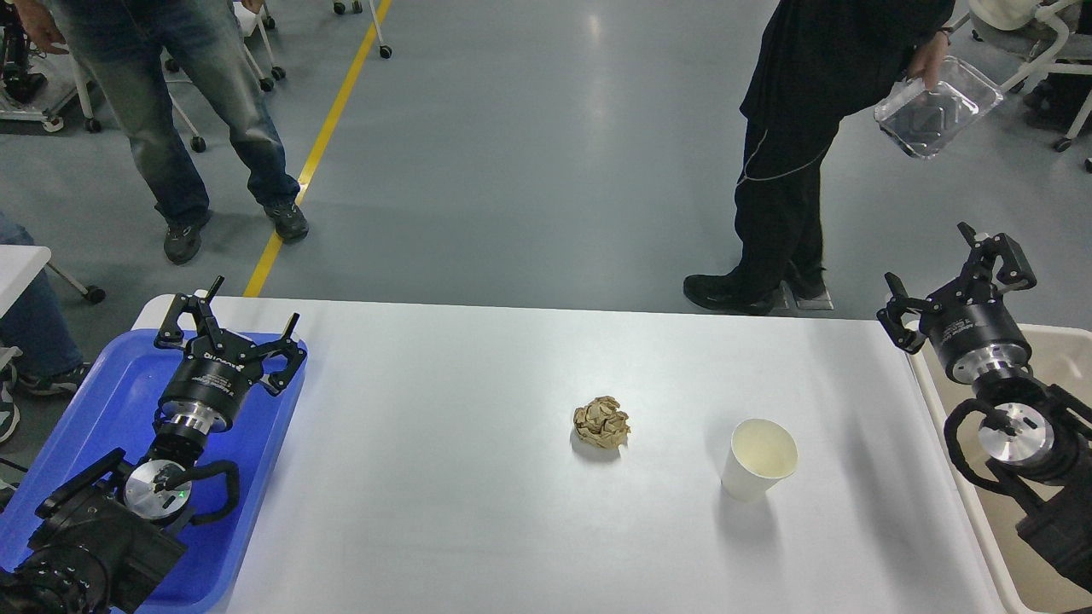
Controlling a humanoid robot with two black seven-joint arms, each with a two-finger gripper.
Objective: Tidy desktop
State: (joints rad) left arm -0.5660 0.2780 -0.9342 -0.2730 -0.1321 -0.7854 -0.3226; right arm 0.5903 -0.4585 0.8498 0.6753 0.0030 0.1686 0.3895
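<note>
The white desktop (444,512) fills the middle of the head view. A crumpled brown paper ball (601,422) lies near its centre. A white paper cup (758,460) stands upright to the right of the ball. My left gripper (252,303) is open and empty above the far end of the blue tray (102,401). My right gripper (930,256) is open and empty over the far right corner of the desktop, next to the beige bin (1071,358).
A person in black (802,128) stands at the desktop's far edge holding a clear plastic container (937,107). Another person in jeans (171,102) stands far left. A small white table corner (17,264) is at the left edge.
</note>
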